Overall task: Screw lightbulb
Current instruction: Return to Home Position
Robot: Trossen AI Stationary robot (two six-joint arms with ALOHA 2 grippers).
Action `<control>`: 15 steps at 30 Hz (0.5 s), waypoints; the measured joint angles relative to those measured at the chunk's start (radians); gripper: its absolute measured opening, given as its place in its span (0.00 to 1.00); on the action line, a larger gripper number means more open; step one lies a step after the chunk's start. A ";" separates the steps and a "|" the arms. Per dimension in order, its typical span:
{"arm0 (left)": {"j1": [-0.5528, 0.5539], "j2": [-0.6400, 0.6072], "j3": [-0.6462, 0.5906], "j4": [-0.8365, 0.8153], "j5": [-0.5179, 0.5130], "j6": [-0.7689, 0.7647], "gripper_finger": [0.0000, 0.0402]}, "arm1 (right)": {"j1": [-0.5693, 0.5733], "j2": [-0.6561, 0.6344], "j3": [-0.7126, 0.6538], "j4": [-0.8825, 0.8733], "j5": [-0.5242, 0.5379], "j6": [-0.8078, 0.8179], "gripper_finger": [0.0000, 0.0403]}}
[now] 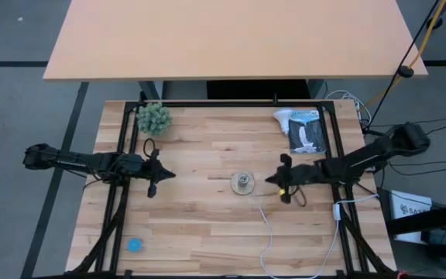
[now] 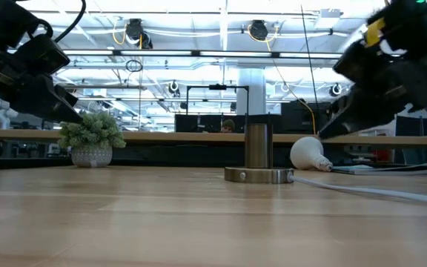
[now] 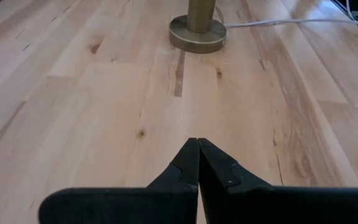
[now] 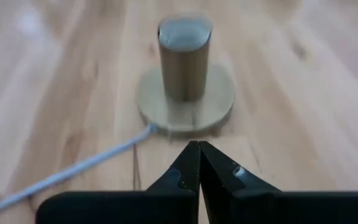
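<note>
Lightbulb (image 1: 283, 118) is out of the lamp and lying on its side on the table (image 1: 200, 225), touching the edge of a booklet (image 1: 308, 132). Taking the lamp (image 1: 242, 183) in the middle as the clock centre in the high view, the bulb is at about 1 o'clock, well apart from it. From the low view its globe faces the lamp and its neck points away.

So the socket's empty, nothing's being held, and I'd call this the go-home step for both arms.

Right gripper (image 1: 276, 179) sits at 3 o'clock, just beside the lamp base, fingers pressed together on nothing. Left gripper (image 1: 161, 174) is at 9 o'clock, farther out, fingers also pressed together and empty. Both hang above the wood, not touching it, going by the low view.

Next I'd just need to pull each arm back along its own side, away from the lamp. The white cord (image 1: 269, 232) runs off from the base toward 5 o'clock, close under the right arm, so I'd watch for a snag there.

Other stuff: a little potted plant (image 1: 154, 118) at 10 o'clock and a small blue thing (image 1: 135, 245) at 8 o'clock.

There's dark print on the booklet cover, but I can't read it. No brand that I can make out anywhere.
</note>
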 joint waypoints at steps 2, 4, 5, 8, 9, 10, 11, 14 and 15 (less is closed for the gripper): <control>0.000 0.000 0.000 0.000 0.000 0.000 0.00 | -0.014 -0.069 -0.078 0.107 -0.002 -0.005 0.00; 0.000 0.000 0.000 0.000 0.000 0.000 0.00 | -0.026 -0.128 -0.155 0.221 -0.003 -0.006 0.00; 0.000 0.000 0.000 0.000 0.000 0.000 0.00 | -0.032 -0.155 -0.192 0.279 -0.003 -0.006 0.00; 0.000 -0.001 0.000 -0.001 0.000 0.000 0.00 | -0.055 -0.221 -0.252 0.382 -0.011 0.004 0.00; 0.000 0.000 0.000 -0.001 0.000 0.000 0.00 | -0.068 -0.242 -0.249 0.382 -0.044 0.000 0.00; 0.000 0.000 0.000 0.000 0.000 0.000 0.00 | -0.085 -0.258 -0.249 0.384 -0.096 -0.015 0.00; 0.000 0.000 0.000 0.000 -0.001 0.000 0.00 | -0.104 -0.267 -0.249 0.393 -0.164 -0.034 0.00; 0.000 0.000 -0.001 0.002 -0.001 0.000 0.00 | -0.167 -0.304 -0.249 0.356 -0.289 -0.054 0.00; 0.000 0.000 -0.001 0.002 -0.001 0.000 0.00 | -0.185 -0.317 -0.251 0.342 -0.290 -0.052 0.00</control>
